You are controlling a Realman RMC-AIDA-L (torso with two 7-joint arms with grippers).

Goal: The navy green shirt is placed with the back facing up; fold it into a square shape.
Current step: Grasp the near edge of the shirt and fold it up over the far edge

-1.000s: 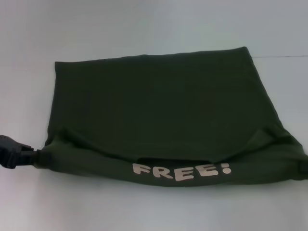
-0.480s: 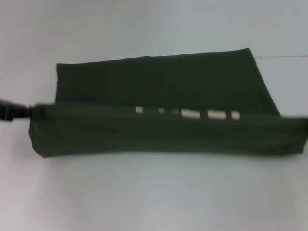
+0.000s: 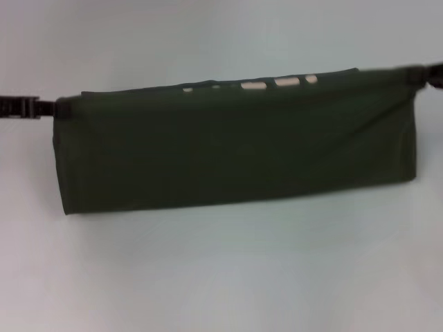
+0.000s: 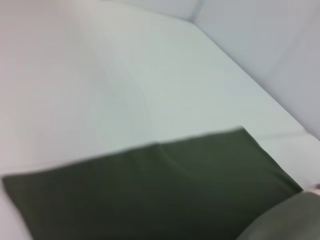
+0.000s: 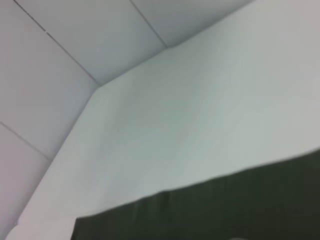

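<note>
Now both arms outstretched, left gripper (image 3: 57,108), right gripper (image 3: 418,75), clamping navy green shirt (image 3: 235,149)

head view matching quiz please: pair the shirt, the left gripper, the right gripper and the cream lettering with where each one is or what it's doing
Column one:
1. navy green shirt
2. left gripper
3. right gripper
4. cream lettering

Column two:
A. peeking out along the top edge of the carried fold
B. clamped on the fold's corner at the robot's left
C. near half lifted and stretched between both arms over the white table
D. clamped on the fold's corner at the robot's right, at the picture's edge

Pairs: 1-C, 2-B, 3-D, 4-A
</note>
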